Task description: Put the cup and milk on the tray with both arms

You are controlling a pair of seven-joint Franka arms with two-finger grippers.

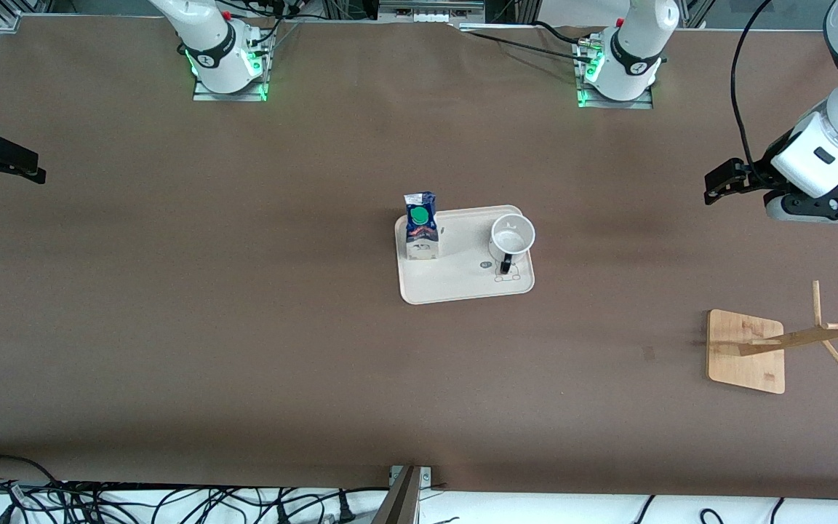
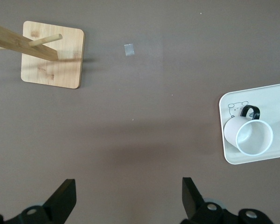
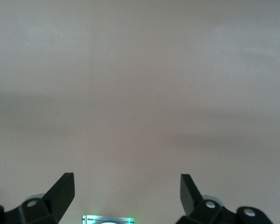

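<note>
Standing wooden stand near left arm's end, well apart from tray

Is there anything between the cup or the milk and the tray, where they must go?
Nothing visible is in the way: the cup and the milk already stand on the tray. The left gripper and right gripper hang open over bare table at their own ends, holding nothing.
</note>
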